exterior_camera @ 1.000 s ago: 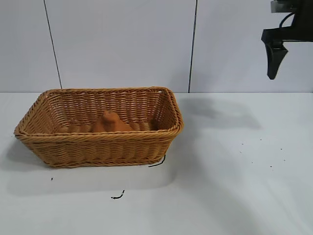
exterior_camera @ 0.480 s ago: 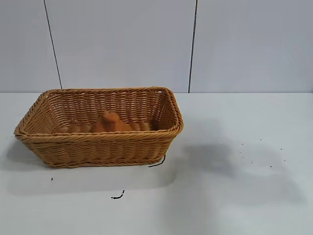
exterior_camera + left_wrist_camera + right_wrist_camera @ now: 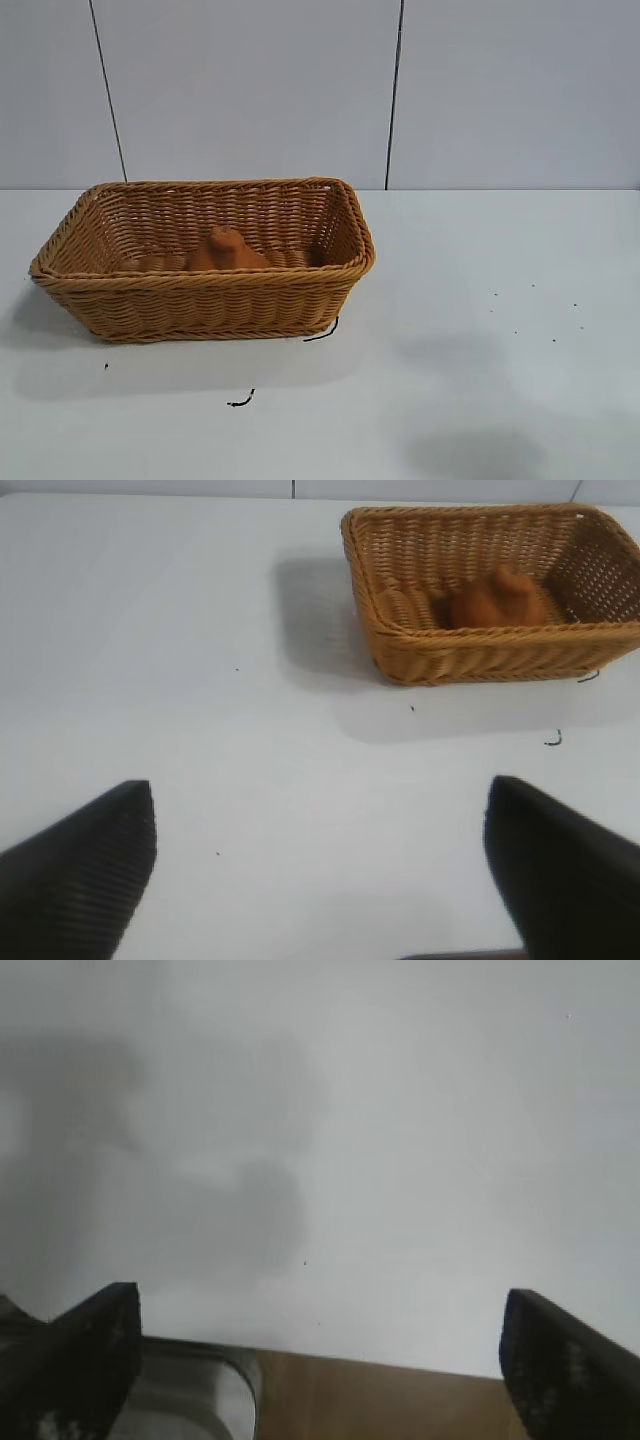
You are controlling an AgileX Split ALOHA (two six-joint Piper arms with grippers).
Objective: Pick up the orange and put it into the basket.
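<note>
The orange point(image 3: 226, 250) lies inside the wicker basket point(image 3: 210, 290) at the left of the table; its knobby top shows above the front rim. Both also show far off in the left wrist view, the orange point(image 3: 495, 600) inside the basket point(image 3: 480, 655). Neither arm shows in the exterior view. My left gripper point(image 3: 320, 825) is open and empty above bare table, well away from the basket. My right gripper point(image 3: 320, 1330) is open and empty above the table's edge, with no task object near it.
Two small black scraps lie on the table in front of the basket point(image 3: 240, 400) point(image 3: 322, 332). Small dark specks dot the right side. In the right wrist view a brown table edge point(image 3: 400, 1400) and a grey metal part point(image 3: 190, 1400) show below.
One second ago the right gripper hung at the upper right of the exterior view; it has left that view. Its shadow has slid toward the table's front. Basket and orange have not moved.
</note>
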